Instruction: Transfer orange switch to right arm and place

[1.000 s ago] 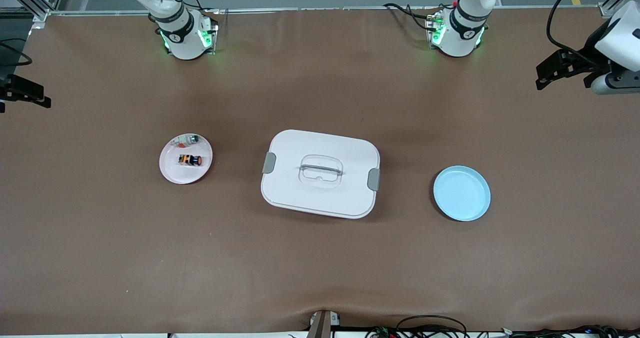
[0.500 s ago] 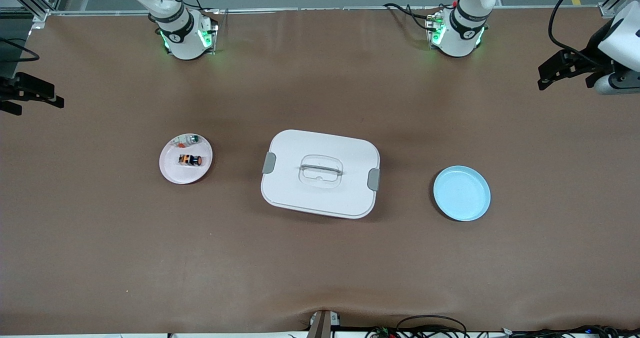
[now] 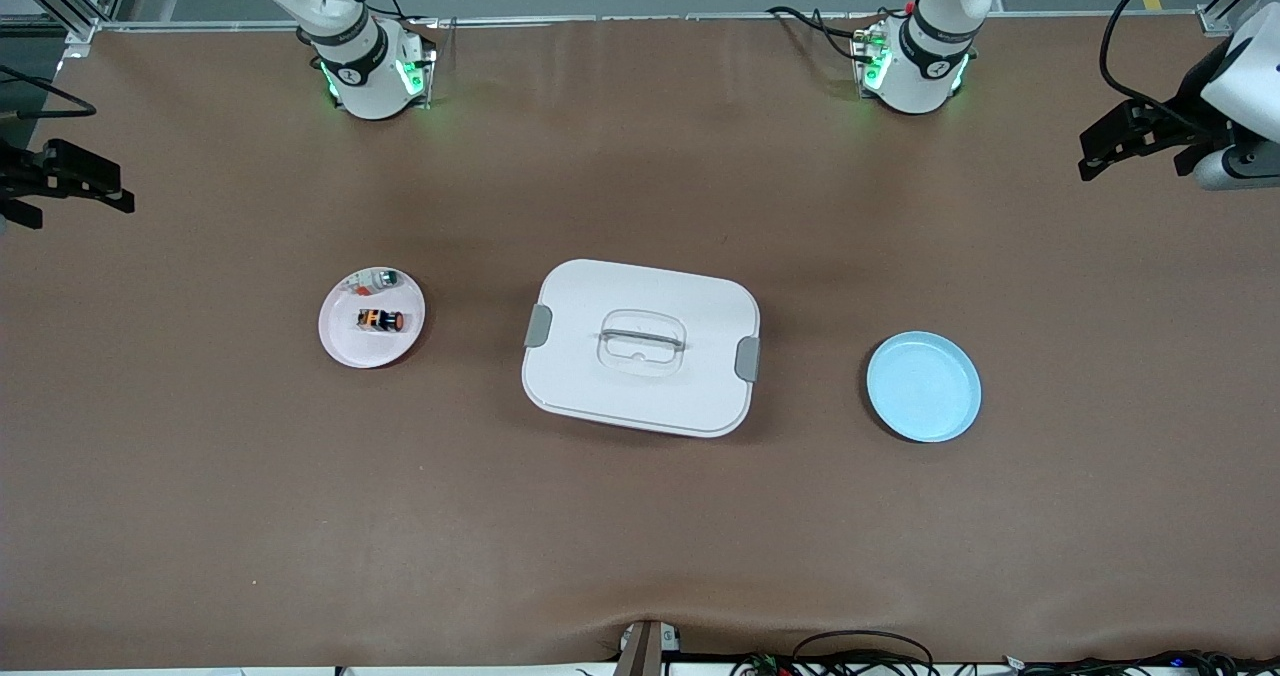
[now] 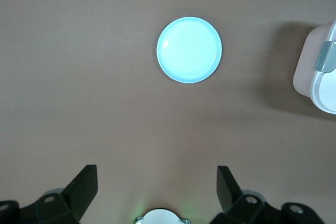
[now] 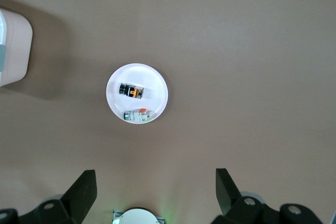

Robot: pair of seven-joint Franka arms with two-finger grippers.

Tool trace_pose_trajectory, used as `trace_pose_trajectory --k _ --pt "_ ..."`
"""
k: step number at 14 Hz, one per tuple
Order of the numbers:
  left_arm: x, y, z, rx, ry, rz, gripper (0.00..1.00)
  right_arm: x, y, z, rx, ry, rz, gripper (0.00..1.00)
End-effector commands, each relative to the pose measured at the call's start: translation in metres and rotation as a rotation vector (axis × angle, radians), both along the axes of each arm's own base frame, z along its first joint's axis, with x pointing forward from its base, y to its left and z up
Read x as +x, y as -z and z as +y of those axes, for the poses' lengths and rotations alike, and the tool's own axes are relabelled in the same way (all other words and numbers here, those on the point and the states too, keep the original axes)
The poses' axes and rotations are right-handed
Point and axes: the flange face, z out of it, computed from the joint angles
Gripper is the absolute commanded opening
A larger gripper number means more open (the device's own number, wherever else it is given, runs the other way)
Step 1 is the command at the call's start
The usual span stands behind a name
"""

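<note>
- Brown matting covers the whole bench (image 3: 640, 536), with both arm bases along its upper edge in the front view and a grey floor past that.
- On the bench, the orange switch (image 3: 380, 320) lies on its side in a small white dish (image 3: 345, 346) toward the right arm's end, so it appears already set down on the receiving arm's side.
- A tiny white-and-green piece (image 3: 378, 278) shares that dish, lying just beside the switch and farther from the front camera.
- At mid-bench a lidded white box (image 3: 640, 347) separates the dish from an empty blue plate (image 3: 923, 387) toward the left arm's end.
- Over the bench's edge at its own end hangs the right claw (image 3: 75, 184), spread wide and holding nothing; this looks like a pulled-back waiting pose.
- Likewise the left claw (image 3: 1125, 141) hangs spread and empty over its end of the bench, well apart from the plate.
- Seen from the right wrist, the switch is a stubby dark cylinder with tan-orange bands; the front view shows its round orange cap facing the box.
</note>
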Motion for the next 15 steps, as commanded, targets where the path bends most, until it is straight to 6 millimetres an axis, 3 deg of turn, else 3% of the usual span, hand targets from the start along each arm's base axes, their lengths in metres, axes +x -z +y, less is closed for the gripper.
trace_pose_trajectory --k 1,6,15 --pt "-0.005 -0.006 0.003 -0.004 0.012 -0.008 1.0 0.002 -0.01 0.001 -0.023 0.018 -0.038 1.0" --pt "-0.006 -0.006 0.004 -0.003 0.01 -0.008 1.0 -0.003 -0.015 -0.014 0.021 0.053 -0.048 1.0" --pt "-0.007 -0.007 0.004 -0.003 0.01 -0.011 1.0 -0.016 -0.017 -0.011 0.021 0.09 -0.054 1.0"
